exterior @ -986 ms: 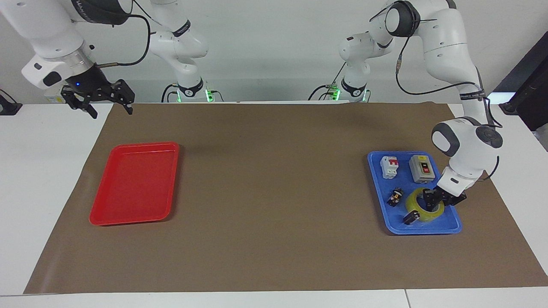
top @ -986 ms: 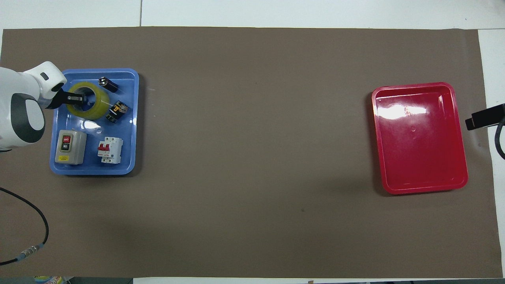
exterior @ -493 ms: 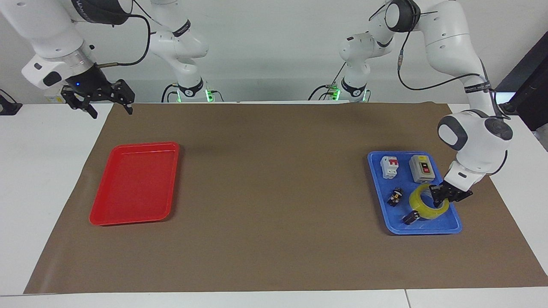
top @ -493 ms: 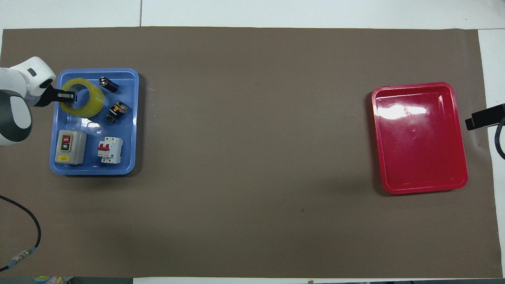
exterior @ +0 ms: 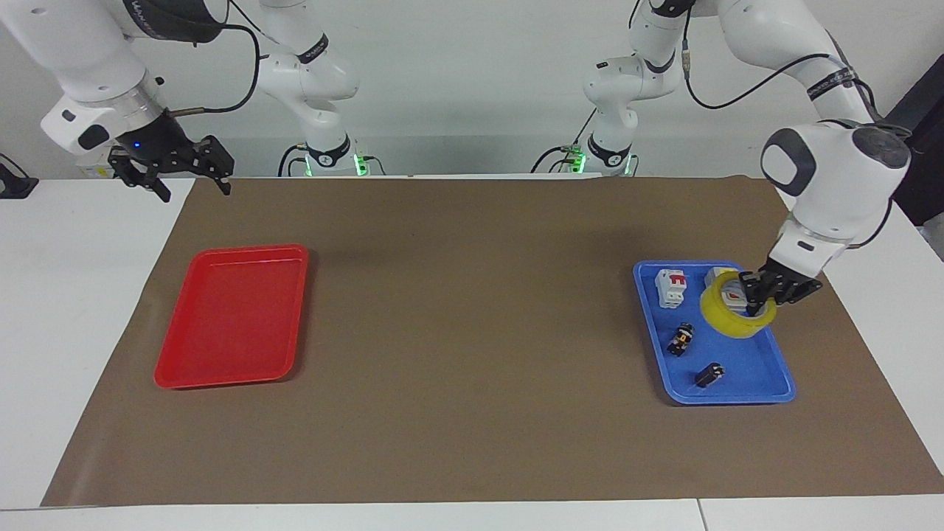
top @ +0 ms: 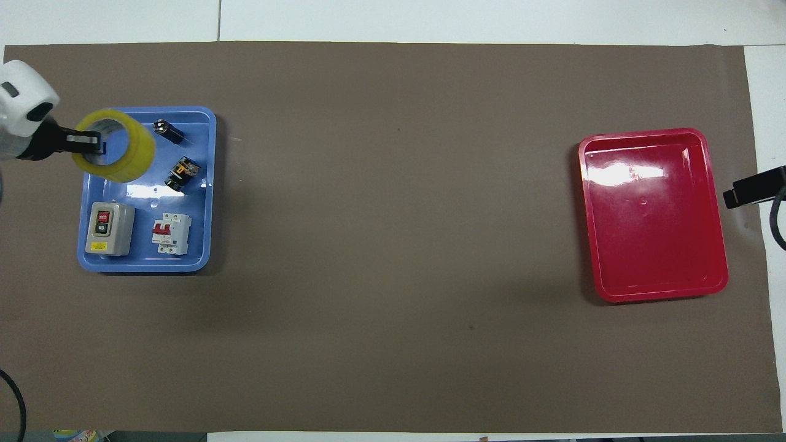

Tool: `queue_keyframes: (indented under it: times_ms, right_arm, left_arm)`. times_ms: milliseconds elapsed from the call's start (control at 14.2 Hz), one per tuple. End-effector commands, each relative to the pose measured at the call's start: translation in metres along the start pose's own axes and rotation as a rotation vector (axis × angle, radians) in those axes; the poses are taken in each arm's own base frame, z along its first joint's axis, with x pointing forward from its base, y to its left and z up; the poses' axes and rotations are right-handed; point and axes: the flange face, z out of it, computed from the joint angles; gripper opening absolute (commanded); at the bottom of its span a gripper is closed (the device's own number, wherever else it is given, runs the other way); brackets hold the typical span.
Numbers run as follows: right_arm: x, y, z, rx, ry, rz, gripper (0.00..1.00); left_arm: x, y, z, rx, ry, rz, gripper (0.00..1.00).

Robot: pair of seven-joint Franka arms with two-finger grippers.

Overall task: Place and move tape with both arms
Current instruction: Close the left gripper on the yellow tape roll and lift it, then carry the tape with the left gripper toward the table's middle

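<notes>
1. Lifted now: tape [exterior: 721, 316] hangs clear above the blue tray [exterior: 737, 398], no longer lying flat in it as a second ago.
2. Clamped in the left hand [exterior: 760, 303], closed on the ring's wall, apparently with one finger inside the core and one outside.
3. Tilted a little in the grip, with the open centre showing from overhead [top: 126, 150], over the tray [top: 207, 184] corner farthest from the robots, at the left arm's end of the surface.
4. Left behind in the tray and undisturbed by the lift: grey switch box [top: 109, 229], breaker [top: 171, 234], black clip [top: 167, 131] and a small dark button part [top: 182, 173].
5. Waiting at the right arm's end: right hand [exterior: 189, 179], fingers spread open, holding nothing, up over the middle of the mat's edge, unmoved over the last second.
6. Meaning for the task, as a judgement: pick-up done, carry not yet begun; red tray [exterior: 228, 317] sits well apart at the right arm's end, so probably a set-down mid-surface or a hand-over to the right arm.
7. Worth watching: hold on one side of the ring only, so possible swing or slip during a fast traverse.
</notes>
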Motion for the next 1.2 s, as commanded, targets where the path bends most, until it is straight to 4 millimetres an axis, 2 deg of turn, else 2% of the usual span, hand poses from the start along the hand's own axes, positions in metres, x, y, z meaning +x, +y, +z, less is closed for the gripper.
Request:
queue_keyframes:
  times_ms: [0,141,282,493,704,1056,1127]
  right_arm:
    - [-0.007,0.006,0.001,0.019,-0.016,0.023,1.0]
    - [-0.013,0.01,0.003,0.026,-0.041,0.044,1.0]
    - [-0.013,0.011,0.005,0.023,-0.034,0.047,1.0]
    - [-0.014,0.01,0.008,0.024,-0.029,0.044,1.0]
    - [-0.013,0.009,0.011,0.024,-0.031,0.042,1.0]
    - [-0.013,0.006,0.011,0.023,-0.031,0.037,1.0]
    - [-0.013,0.007,0.011,0.023,-0.031,0.038,1.0]
  left_arm:
    - [-0.003,0.097,0.016,0.037,0.009,-0.078,0.0]
    - [-0.01,0.164,0.021,0.014,0.025,-0.139,0.0]
    - [-0.024,0.22,0.018,-0.002,0.028,-0.178,0.0]
    - [-0.046,0.274,0.016,-0.013,0.021,-0.221,0.0]
    - [-0.06,0.301,0.018,-0.017,0.013,-0.239,0.0]
    - [-0.075,0.337,0.061,-0.018,-0.012,-0.234,0.0]
    - [-0.075,0.34,0.065,-0.025,-0.007,-0.24,0.0]
